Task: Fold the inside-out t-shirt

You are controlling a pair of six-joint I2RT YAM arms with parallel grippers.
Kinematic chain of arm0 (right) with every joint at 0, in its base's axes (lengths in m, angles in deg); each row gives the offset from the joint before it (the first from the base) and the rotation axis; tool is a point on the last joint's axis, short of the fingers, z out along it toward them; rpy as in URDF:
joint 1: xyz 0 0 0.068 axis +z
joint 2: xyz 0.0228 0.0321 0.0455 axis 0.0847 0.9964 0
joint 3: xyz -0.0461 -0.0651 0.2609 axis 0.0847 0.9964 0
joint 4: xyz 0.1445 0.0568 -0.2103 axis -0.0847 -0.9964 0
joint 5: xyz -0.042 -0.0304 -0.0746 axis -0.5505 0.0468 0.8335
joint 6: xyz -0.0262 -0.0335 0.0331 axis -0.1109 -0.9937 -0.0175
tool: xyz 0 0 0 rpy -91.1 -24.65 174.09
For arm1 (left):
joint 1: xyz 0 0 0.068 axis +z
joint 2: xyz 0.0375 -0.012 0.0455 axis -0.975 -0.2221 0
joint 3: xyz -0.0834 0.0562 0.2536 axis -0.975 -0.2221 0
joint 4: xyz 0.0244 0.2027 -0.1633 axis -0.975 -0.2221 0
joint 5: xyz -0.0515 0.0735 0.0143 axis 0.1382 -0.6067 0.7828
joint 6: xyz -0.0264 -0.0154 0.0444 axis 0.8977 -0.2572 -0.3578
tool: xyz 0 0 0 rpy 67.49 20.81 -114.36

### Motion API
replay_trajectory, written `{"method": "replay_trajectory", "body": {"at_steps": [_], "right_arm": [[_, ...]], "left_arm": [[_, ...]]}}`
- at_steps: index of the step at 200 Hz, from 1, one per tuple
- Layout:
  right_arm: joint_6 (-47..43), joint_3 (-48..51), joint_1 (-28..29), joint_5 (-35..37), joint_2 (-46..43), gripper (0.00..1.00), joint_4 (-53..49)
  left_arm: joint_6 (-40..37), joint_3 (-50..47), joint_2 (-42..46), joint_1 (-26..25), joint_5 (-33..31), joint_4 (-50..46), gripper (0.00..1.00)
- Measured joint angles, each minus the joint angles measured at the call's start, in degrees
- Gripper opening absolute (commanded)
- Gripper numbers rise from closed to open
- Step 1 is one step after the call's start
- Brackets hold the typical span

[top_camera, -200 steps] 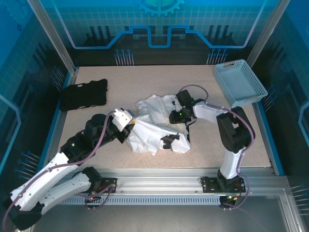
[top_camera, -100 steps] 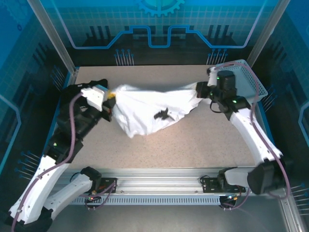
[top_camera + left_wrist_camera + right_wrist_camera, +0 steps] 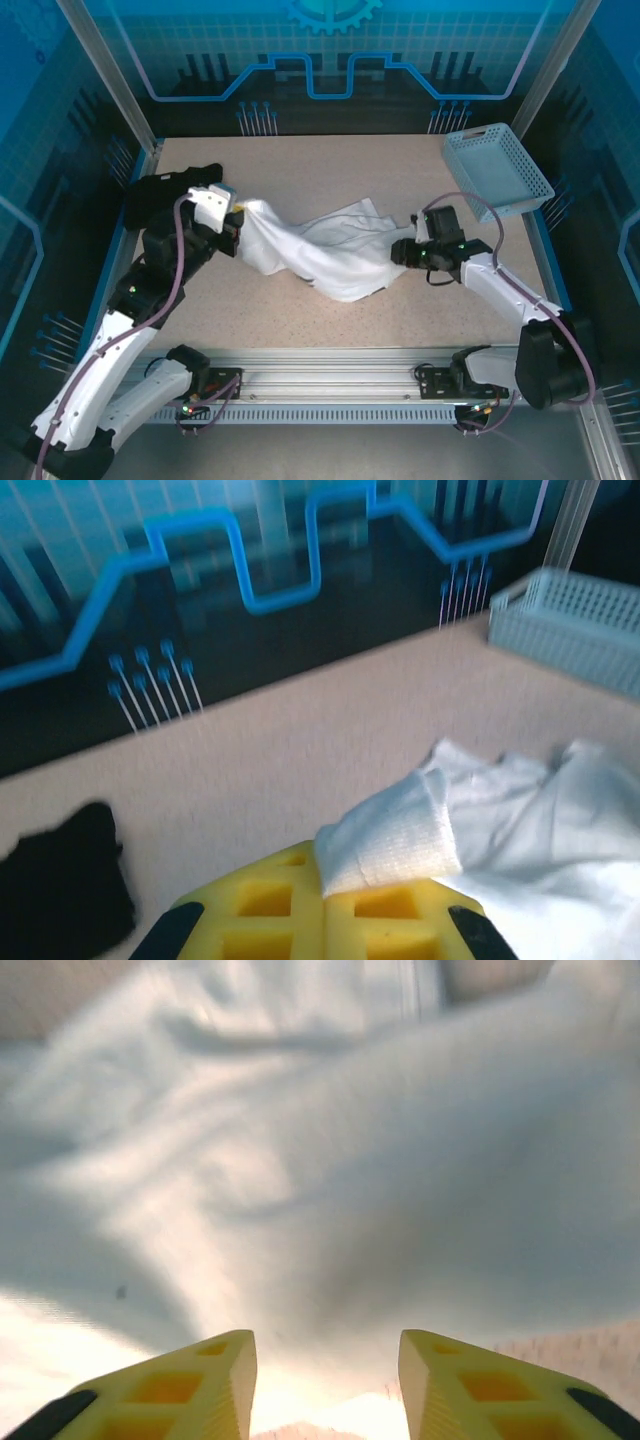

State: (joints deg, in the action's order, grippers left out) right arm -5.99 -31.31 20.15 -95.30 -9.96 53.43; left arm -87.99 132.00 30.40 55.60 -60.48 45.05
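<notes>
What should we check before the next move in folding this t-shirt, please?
1. Left gripper shut on the t-shirt edge: ok.
2. Right gripper holding cloth: not ok, jaws apart at the shirt's right end.
3. Shirt lying flat: not ok, bunched and wrinkled.
4. Shirt apart from the black garment: ok.
5. Shirt apart from the basket: ok.

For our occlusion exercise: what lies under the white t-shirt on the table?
Speckled beige tabletop shows around the t-shirt; anything beneath its bunched cloth is covered and cannot be seen.
</notes>
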Motion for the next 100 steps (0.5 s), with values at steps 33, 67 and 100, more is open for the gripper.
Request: {"method": "replay_trajectory", "body": {"at_steps": [33, 67, 100], "right_arm": [[-0.02, -1.81, 0.13, 2.49, 0.52, 0.52, -1.86], [-1.44, -10.73, -2.1, 6.84, 7.78, 0.54, -5.01], [-3.06, -16.39, -7.8, 8.74, 14.86, 0.54, -7.08]], "left_arm": [[0.07, -2.54, 0.07, 0.04, -0.24, -2.32, 0.0], [0.04, -3.45, 0.07, 0.07, -0.26, -2.73, 0.0], [0.02, -4.11, 0.11, 0.09, -0.22, -2.49, 0.0]]}}
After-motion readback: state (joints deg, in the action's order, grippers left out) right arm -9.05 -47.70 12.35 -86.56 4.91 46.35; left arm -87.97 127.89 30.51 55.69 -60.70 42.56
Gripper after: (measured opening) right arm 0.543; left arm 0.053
